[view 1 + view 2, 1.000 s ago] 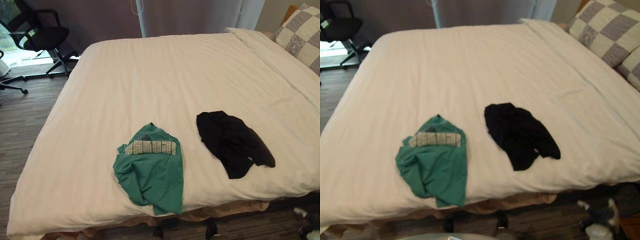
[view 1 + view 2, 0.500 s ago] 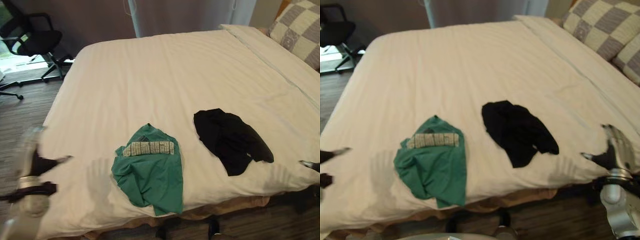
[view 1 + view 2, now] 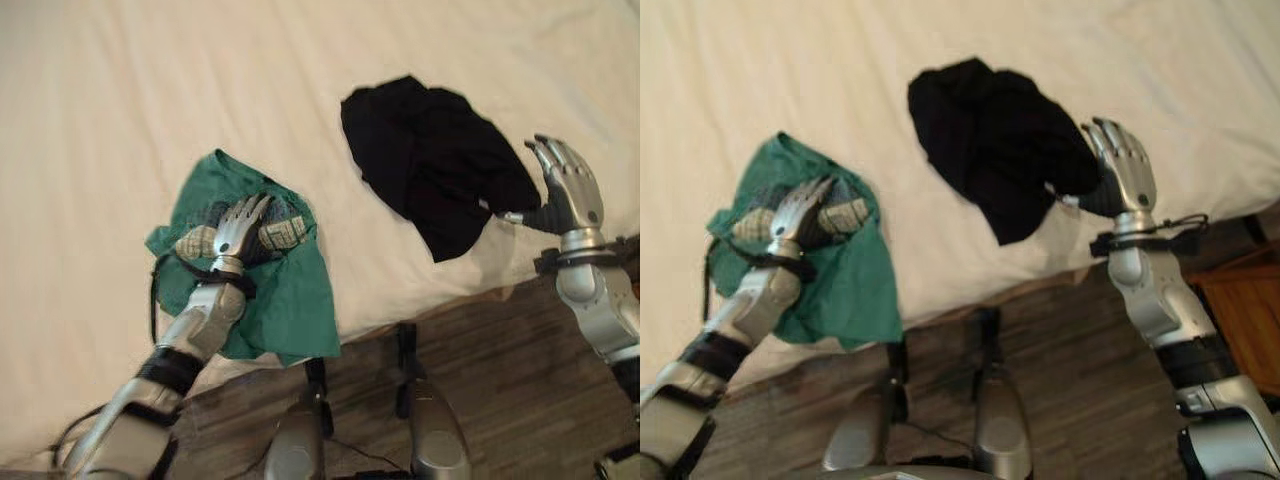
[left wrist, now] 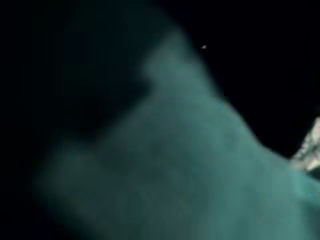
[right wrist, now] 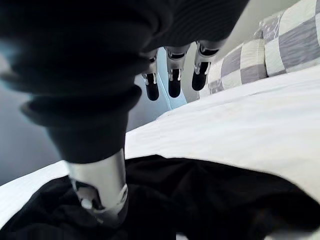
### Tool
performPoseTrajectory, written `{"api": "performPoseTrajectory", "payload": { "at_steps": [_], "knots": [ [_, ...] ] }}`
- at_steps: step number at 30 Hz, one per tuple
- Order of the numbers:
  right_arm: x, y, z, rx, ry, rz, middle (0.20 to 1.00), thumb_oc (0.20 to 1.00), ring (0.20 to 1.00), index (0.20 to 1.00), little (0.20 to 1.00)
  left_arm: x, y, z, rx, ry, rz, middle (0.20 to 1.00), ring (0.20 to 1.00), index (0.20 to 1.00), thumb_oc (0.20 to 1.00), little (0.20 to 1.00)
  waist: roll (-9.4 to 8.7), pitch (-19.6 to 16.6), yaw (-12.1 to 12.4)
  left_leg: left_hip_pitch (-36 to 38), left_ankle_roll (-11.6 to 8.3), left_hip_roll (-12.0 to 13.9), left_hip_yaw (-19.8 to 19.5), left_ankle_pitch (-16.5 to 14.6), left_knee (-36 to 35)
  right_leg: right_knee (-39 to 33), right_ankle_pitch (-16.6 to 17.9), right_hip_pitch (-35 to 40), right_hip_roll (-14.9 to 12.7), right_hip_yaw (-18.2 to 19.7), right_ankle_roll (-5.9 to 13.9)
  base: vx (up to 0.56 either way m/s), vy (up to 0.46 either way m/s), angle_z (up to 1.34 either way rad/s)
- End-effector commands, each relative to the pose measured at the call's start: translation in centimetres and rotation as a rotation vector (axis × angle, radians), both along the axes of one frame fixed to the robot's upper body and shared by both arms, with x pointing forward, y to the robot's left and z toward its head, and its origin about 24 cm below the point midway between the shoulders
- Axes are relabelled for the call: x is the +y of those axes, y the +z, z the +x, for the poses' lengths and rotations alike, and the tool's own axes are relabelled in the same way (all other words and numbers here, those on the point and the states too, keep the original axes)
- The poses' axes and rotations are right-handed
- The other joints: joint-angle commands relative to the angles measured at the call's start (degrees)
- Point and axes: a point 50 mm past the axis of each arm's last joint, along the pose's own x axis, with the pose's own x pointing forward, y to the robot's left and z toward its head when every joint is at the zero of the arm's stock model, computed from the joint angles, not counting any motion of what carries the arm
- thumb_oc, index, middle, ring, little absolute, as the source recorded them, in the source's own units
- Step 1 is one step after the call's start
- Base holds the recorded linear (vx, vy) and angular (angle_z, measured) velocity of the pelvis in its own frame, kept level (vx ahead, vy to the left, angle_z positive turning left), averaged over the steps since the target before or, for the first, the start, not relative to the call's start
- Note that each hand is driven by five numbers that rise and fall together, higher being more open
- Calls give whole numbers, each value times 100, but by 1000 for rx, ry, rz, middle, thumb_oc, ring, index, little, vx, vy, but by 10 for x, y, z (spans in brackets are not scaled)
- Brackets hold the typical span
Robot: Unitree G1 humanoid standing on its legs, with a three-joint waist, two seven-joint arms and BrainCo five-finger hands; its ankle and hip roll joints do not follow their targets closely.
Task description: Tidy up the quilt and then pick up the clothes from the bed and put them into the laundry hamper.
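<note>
I had the left hand [image 3: 238, 229] lying flat on the green shirt [image 3: 290, 300] near the bed's [image 3: 120, 120] edge, fingers straight. My right hand [image 3: 565, 185] hovered open, fingers relaxed, just over the black garment [image 3: 430, 160], which lay apart from the shirt on the quilt

Two garments: green shirt [image 3: 255, 290], black garment [image 3: 430, 160]; one quilt [image 3: 150, 80]; two checked pillows [image 5: 280, 40].
</note>
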Motion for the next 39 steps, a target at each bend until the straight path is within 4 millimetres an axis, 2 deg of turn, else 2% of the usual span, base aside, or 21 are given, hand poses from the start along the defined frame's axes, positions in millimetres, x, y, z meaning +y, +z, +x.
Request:
{"api": "performPoseTrajectory", "payload": {
  "at_steps": [1, 5, 7, 8, 10, 11, 12, 13, 17, 18, 19, 21, 25, 28, 30, 31, 33, 34, 36, 38, 39],
  "knots": [
    [6, 42, 3, -130, 11, -37, 1000, 1000, 1000, 1000, 1000, 32, -61, -24, 316, 136, 80, 200, 200, 200, 200, 200, -297, -158, 213, -388, -83, 103, -377, -632, 751, 765, -945, -219, -526, -104, 466, -41, -32, 3],
    [8, 86, 21, -178, -28, -140, 1000, 1000, 1000, 1000, 1000, 42, -86, -54, 396, 167, 6, 200, 200, 200, 200, 200, -240, 75, 484, -666, -130, 57, -468, -539, 762, 842, -911, -445, -565, -164, 432, -52, -38, 10],
    [0, 99, 30, -151, -80, -200, 1000, 1000, 1000, 1000, 1000, 51, -92, -72, 399, 178, -47, 200, 200, 200, 200, 200, -169, 154, 649, -818, -159, 14, -520, -462, 746, 888, -890, -572, -609, -213, 427, -53, -36, 18],
    [-15, 110, 36, -107, -147, -243, 1000, 1000, 1000, 1000, 1000, 55, -101, -94, 420, 171, -130, 200, 200, 200, 200, 200, -64, 229, 848, -958, -194, -26, -576, -396, 712, 951, -896, -703, -646, -299, 438, -43, -28, 12],
    [-20, 112, 41, -79, -168, -244, 1000, 1000, 1000, 1000, 1000, 54, -106, -105, 432, 163, -193, 200, 200, 200, 200, 200, -15, 222, 885, -1060, -199, -69, -599, -310, 676, 958, -858, -787, -675, -335, 439, -26, -9, 24],
    [-38, 101, 48, 22, -221, -212, 1000, 1000, 1000, 1000, 1000, 50, -118, -126, 476, 152, -348, 200, 200, 200, 200, 200, 128, 240, 1040, -1168, -222, -101, -650, -235, 621, 1027, -885, -886, -717, -441, 447, -13, -13, 34],
    [-50, 91, 51, 86, -256, -176, 1000, 1000, 1000, 1000, 1000, 49, -122, -134, 492, 153, -406, 200, 200, 200, 200, 200, 203, 240, 1104, -1237, -226, -124, -696, -190, 595, 1053, -902, -920, -742, -498, 441, -8, -17, 24],
    [-50, 91, 52, 85, -254, -176, 1000, 1000, 1000, 1000, 1000, 49, -122, -134, 492, 154, -408, 200, 200, 200, 200, 200, 208, 240, 1090, -1240, -227, -123, -702, -191, 598, 1058, -906, -920, -742, -503, 440, -18, -16, 20],
    [-92, 37, 53, 316, -383, 46, 1000, 1000, 1000, 1000, 1000, 47, -128, -155, 527, 159, -596, 200, 200, 200, 200, 200, 453, 240, 1278, -1342, -226, -249, -874, -137, 619, 1154, -961, -907, -814, -704, 419, -18, -8, 23],
    [-97, 22, 51, 357, -395, 96, 307, 307, 307, 307, 307, 46, -128, -159, 528, 160, -658, 200, 200, 200, 200, 200, 484, 240, 1300, -1314, -223, -269, -913, -140, 627, 1156, -970, -858, -822, -742, 419, -16, 9, 24],
    [-102, 4, 47, 403, -397, 164, 200, 200, 200, 200, 200, 45, -126, -161, 524, 154, -715, 200, 200, 200, 200, 200, 511, 240, 1320, -1257, -221, -294, -950, -151, 643, 1122, -978, -747, -826, -787, 424, -23, 43, 22],
    [-98, -25, 40, 451, -337, 294, 200, 200, 200, 200, 200, 43, -118, -162, 508, 124, -781, 200, 200, 200, 200, 200, 519, 234, 1321, -1101, -206, -314, -938, -199, 642, 1064, -977, -538, -830, -837, 449, -17, 83, 32],
    [-75, -110, 5, 607, -181, 560, 200, 200, 200, 200, 200, 36, -113, -156, 558, 40, -825, 200, 200, 200, 200, 200, 346, -122, 1311, -702, -127, -330, -935, -392, 592, 796, -910, -20, -846, -958, 513, 64, 69, 27],
    [-47, -161, -36, 748, -47, 706, 200, 200, 200, 200, 200, 37, -109, -145, 574, 15, -762, 200, 200, 200, 200, 200, 44, -522, 1100, -349, -26, -387, -903, -485, 426, 554, -800, 335, -857, -1015, 597, 106, 77, 12],
    [-17, -202, -79, 882, 52, 893, 200, 200, 200, 200, 200, 37, -113, -142, 589, 29, -743, 200, 200, 200, 200, 200, -249, -922, 805, 89, 53, -372, -810, -574, 223, 418, -760, 674, -815, -989, 668, 156, 120, 13],
    [-12, -213, -92, 913, 53, 965, 200, 200, 200, 200, 200, 37, -115, -144, 596, 37, -740, 200, 200, 200, 200, 200, -307, -1041, 736, 224, 80, -366, -779, -594, 164, 395, -746, 763, -812, -965, 682, 115, 97, 12],
    [-12, -213, -93, 913, 53, 966, 200, 200, 200, 200, 200, 37, -115, -144, 597, 37, -739, 200, 200, 200, 200, 200, -322, -1059, 732, 205, 89, -386, -781, -565, 149, 384, -727, 744, -831, -967, 687, 48, 96, -21],
    [1, -241, -126, 993, 41, 1168, 200, 200, 200, 200, 200, 37, -122, -151, 624, 69, -748, 200, 200, 200, 200, 200, -419, -1374, 526, 692, 157, -352, -604, -644, -79, 363, -685, 953, -802, -829, 773, 68, 146, -31],
    [5, -249, -137, 1022, 30, 1215, 200, 200, 200, 200, 200, 38, -125, -155, 630, 85, -752, 200, 200, 200, 200, 200, -448, -1474, 469, 767, 182, -366, -586, -635, -131, 374, -681, 977, -803, -752, 794, 58, 108, -28],
    [9, -261, -158, 1059, 7, 1322, 200, 200, 200, 200, 200, 40, -132, -164, 645, 123, -785, 200, 200, 200, 200, 200, -466, -1570, 333, 905, 223, -366, -608, -625, -177, 503, -673, 1011, -684, -410, 805, 44, 50, -38],
    [10, -265, -165, 1062, -7, 1362, 200, 200, 200, 200, 200, 40, -135, -169, 653, 143, -809, 200, 200, 200, 200, 200, -453, -1603, 282, 982, 247, -367, -630, -620, -211, 600, -839, 1006, -480, -106, 739, 55, 52, -12]
  ]
}}
